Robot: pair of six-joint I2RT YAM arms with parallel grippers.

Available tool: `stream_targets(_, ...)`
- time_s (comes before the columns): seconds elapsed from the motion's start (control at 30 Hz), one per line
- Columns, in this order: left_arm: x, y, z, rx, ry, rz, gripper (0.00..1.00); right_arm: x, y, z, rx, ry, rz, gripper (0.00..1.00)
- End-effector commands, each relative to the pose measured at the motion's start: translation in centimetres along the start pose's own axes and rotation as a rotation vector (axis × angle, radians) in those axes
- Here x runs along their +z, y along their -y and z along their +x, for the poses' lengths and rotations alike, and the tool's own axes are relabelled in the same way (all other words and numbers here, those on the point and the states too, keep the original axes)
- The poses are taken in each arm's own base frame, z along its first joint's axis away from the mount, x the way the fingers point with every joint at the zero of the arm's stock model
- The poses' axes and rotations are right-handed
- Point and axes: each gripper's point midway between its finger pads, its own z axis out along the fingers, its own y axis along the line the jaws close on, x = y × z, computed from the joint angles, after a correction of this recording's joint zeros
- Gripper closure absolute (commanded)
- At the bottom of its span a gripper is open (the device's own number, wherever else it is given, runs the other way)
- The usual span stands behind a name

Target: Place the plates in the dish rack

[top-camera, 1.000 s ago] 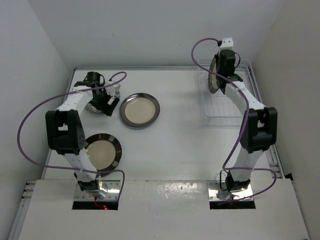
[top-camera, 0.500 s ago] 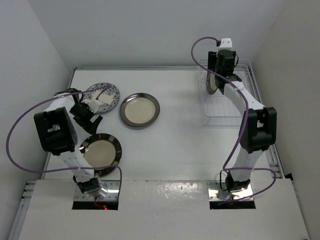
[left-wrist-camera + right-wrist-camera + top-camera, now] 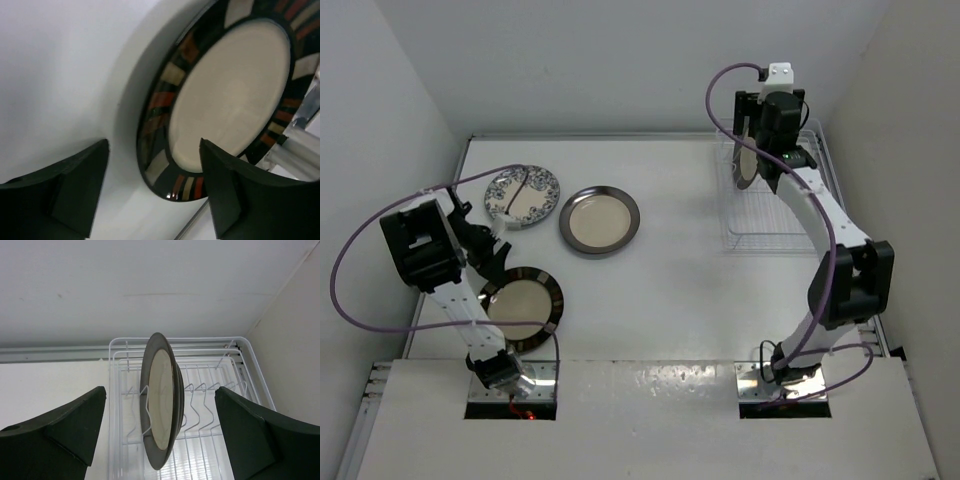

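Observation:
One plate (image 3: 162, 405), cream with a dark grey rim, stands upright in the white wire dish rack (image 3: 225, 390), leaning on a wire. My right gripper (image 3: 160, 437) hovers above it, open and not touching it. A dark-rimmed plate (image 3: 525, 305) with red and cream segments lies flat at the near left. My left gripper (image 3: 152, 185) is open low over that plate (image 3: 230, 95), its rim between the two fingers, with no visible contact. A grey-rimmed plate (image 3: 599, 220) and a blue floral plate (image 3: 523, 194) lie flat further back.
The dish rack (image 3: 775, 200) sits at the back right against the wall, its other slots unfilled. The left arm's purple cable (image 3: 380, 230) loops over the left side of the table. Walls close in on three sides.
My right gripper opened and let go of the plate, now standing in the rack, then lifted a little. My left arm swung from the blue floral plate toward the near dark-rimmed one.

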Motion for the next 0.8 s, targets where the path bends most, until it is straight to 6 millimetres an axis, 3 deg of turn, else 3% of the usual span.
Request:
stream_targets(0.0, 3.4, 1.0, 1.7, 0.026, -0.015, 0.128, 0.24, -2.4, -0.5, -2.2, 0.000, 0.058, -0.014, 0.10)
stream_targets(0.07, 3.9, 0.7, 1.9, 0.022, -0.018, 0.138, 0.37, -3.5, -0.3, -2.3, 0.001, 0.063, -0.003, 0.10)
stream_targets(0.1, 4.4, 0.8, 1.9, 0.013, -0.012, 0.157, 0.49, -4.2, -0.6, -3.1, 0.008, 0.086, -0.008, 0.10)
stream_targets(0.2, 5.0, 1.0, 1.8, -0.006, 0.002, 0.179, 0.69, -5.5, -0.8, -2.4, 0.002, 0.084, 0.001, 0.10)
stream_targets(0.23, 5.0, 0.7, 1.7, -0.013, 0.004, 0.169, 0.98, -5.7, -0.9, -2.1, -0.007, 0.082, 0.003, 0.10)
stream_targets(0.43, 3.6, 0.9, 0.0, -0.001, 0.069, 0.152, 1.00, -7.6, -1.3, -1.5, -0.029, 0.078, 0.005, 0.10)
stream_targets(0.57, 0.8, 1.1, -3.3, 0.096, 0.124, 0.069, 1.00, -8.2, -3.6, -0.8, 0.006, 0.042, -0.099, 0.10)
stream_targets(0.6, 0.7, 1.9, -4.5, 0.147, 0.111, 0.062, 1.00, -8.8, -7.0, 0.1, -0.008, 0.011, -0.294, 0.10)
stream_targets(0.67, -0.4, 3.1, -6.0, 0.226, 0.110, 0.020, 1.00, -10.1, -9.9, 1.2, -0.042, -0.045, -0.467, 0.10)
stream_targets(0.7, -0.3, 3.9, -7.0, 0.270, 0.100, 0.017, 1.00, -11.8, -13.5, 1.6, -0.045, -0.059, -0.674, 0.08)
stream_targets(0.77, -0.7, 4.7, -8.0, 0.320, 0.089, -0.005, 1.00, -13.7, -16.4, 2.3, -0.069, -0.099, -0.801, 0.06)
